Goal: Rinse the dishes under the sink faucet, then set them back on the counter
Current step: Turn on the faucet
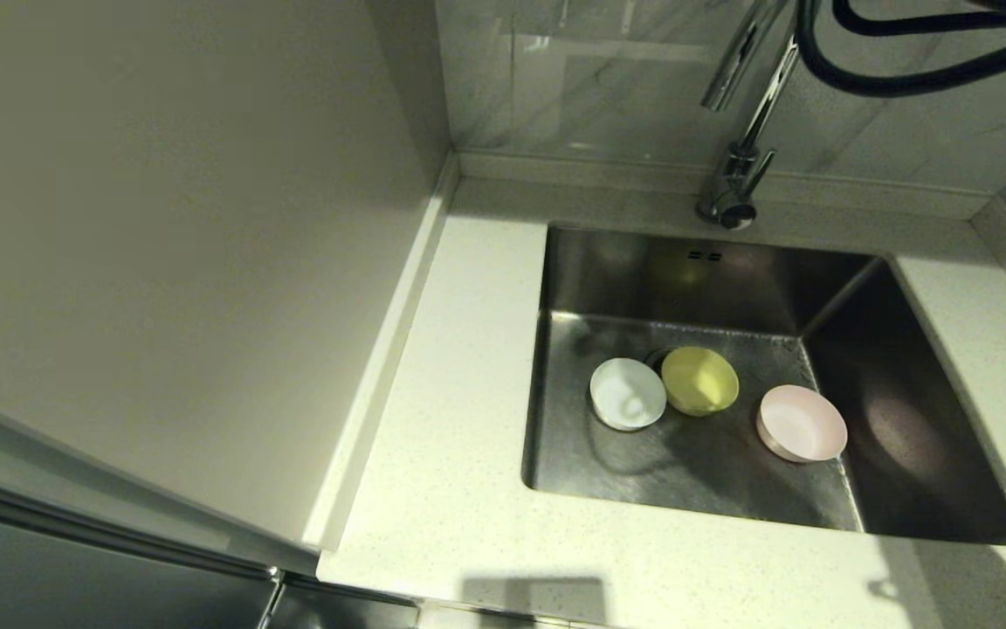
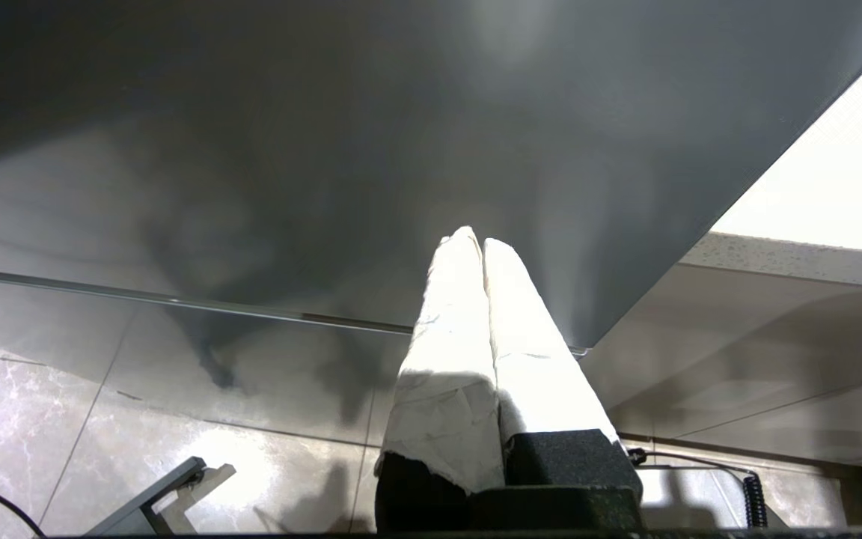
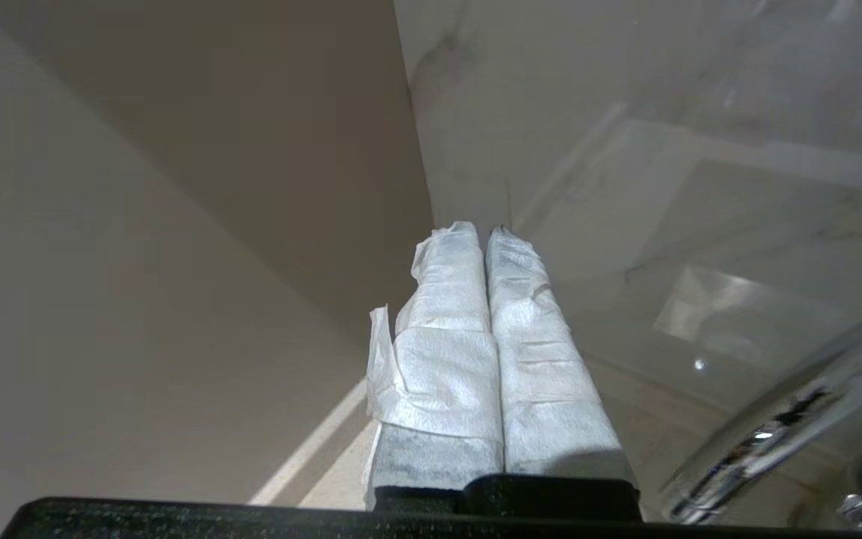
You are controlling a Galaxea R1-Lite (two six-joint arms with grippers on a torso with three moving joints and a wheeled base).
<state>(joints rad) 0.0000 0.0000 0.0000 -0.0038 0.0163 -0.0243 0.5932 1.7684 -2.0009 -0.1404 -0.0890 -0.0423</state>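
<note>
Three small bowls lie on the floor of the steel sink (image 1: pixel 913 437): a white bowl (image 1: pixel 627 394), a yellow-green bowl (image 1: pixel 700 380) touching it over the drain, and a pale pink bowl (image 1: pixel 801 423) further right. The chrome faucet (image 1: pixel 743 131) rises behind the basin; part of its spout (image 3: pixel 790 419) shows in the right wrist view. My right gripper (image 3: pixel 485 232) is shut and empty, high up beside the faucet, facing the wall corner. My left gripper (image 2: pixel 476 241) is shut and empty, down below the counter edge (image 2: pixel 790 254). Neither gripper appears in the head view.
The white speckled counter (image 1: pixel 459 419) surrounds the sink, with a tall beige side panel (image 1: pixel 162 245) on the left and a tiled back wall (image 1: pixel 608 79). A black cable (image 1: pixel 905 79) of my right arm hangs at the top right. Floor tiles (image 2: pixel 102 442) lie below the left gripper.
</note>
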